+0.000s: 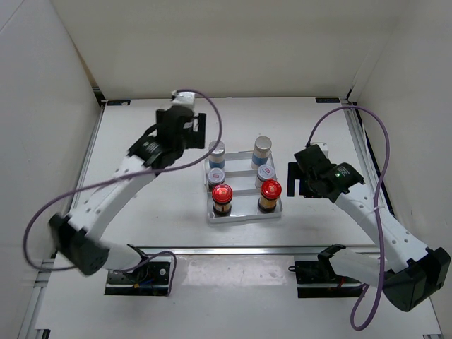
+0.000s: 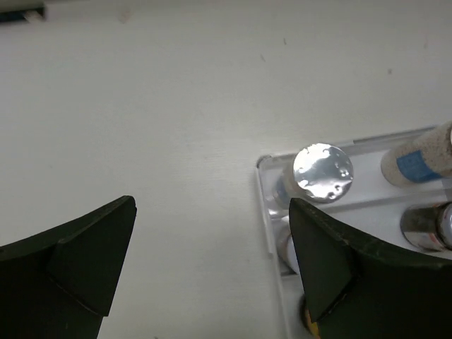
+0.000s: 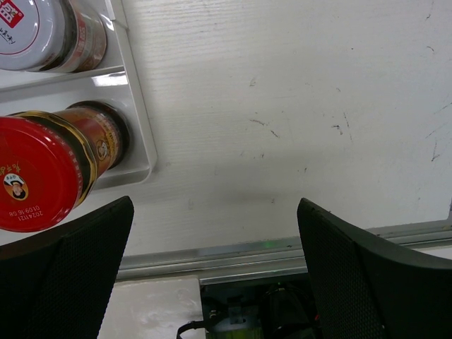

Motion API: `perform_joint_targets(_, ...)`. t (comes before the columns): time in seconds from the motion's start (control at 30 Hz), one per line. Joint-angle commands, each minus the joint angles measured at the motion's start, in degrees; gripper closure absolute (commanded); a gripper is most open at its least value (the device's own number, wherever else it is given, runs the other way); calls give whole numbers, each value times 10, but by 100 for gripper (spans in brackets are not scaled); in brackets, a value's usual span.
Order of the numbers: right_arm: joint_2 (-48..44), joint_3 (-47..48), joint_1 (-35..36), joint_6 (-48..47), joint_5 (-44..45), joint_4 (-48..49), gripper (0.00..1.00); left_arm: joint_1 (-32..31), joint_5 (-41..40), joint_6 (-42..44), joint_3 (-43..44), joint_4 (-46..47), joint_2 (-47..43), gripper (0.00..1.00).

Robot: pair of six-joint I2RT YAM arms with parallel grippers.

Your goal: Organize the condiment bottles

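Six condiment bottles stand in a white stepped tray [image 1: 244,213]. Two silver-capped ones [image 1: 217,150] [image 1: 263,146] are at the back. Two white-lidded jars [image 1: 216,175] [image 1: 265,171] fill the middle step. Two red-capped ones [image 1: 222,193] [image 1: 270,188] are in front. My left gripper [image 1: 200,134] hangs open, holding nothing, just beyond the tray's back left corner. In its wrist view the silver cap [image 2: 323,173] shows beside the right finger [image 2: 332,261]. My right gripper [image 1: 296,180] is open over bare table right of the tray, with a red-capped bottle [image 3: 35,173] at its left.
The tray's rim [image 2: 265,205] [image 3: 138,106] lies close to both grippers. An aluminium rail [image 3: 282,251] runs along the near table edge, with the arm bases [image 1: 141,277] in front of it. White walls enclose the table on three sides. Purple cables [image 1: 385,162] loop over the arms.
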Motion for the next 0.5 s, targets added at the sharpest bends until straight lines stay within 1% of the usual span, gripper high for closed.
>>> perform_joint_targets(0.0,0,11,7,19,20,-6,0,-2,-91,71,-82,-1,-141,0)
perform_joint_targets(0.03,-5,11,7,19,25,-6,0,-2,-96,81,-106,-1,-198,0)
perform_joint_targets(0.07,-5,11,7,19,25,-6,0,-2,-96,99,-155,4,-252,0)
perform_joint_targets(0.1,-5,11,7,19,25,-6,0,-2,-96,106,-179,5,-253,0)
perform_joint_targets(0.13,-5,11,7,19,25,-6,0,4,-108,106,-203,11,-304,0)
perform_joint_targets(0.17,-5,11,7,19,32,-6,0,4,-115,106,-229,20,-330,0)
perform_joint_targets(0.2,-5,11,7,19,32,-6,0,4,-123,106,-287,28,-356,0)
perform_joint_targets(0.23,-5,11,12,19,32,-6,0,4,-123,106,-318,36,-408,0)
perform_joint_targets(0.27,-5,11,12,19,38,-6,0,4,-123,101,-347,60,-434,0)
perform_joint_targets(0.3,0,11,12,25,38,-11,0,-4,-130,111,-402,95,-465,0)
perform_joint_targets(0.33,6,11,12,30,45,-17,0,-4,-111,128,-412,111,-525,0)
perform_joint_targets(0.37,6,11,12,31,50,-17,0,-9,-102,139,-423,145,-554,0)
perform_joint_targets(0.4,11,11,12,31,56,-23,0,-9,-102,148,-438,166,-581,0)
perform_joint_targets(0.43,11,11,12,38,56,-23,0,-9,-102,166,-475,184,-630,0)
perform_joint_targets(0.47,11,17,12,38,61,-29,0,-9,-117,172,-495,197,-652,0)
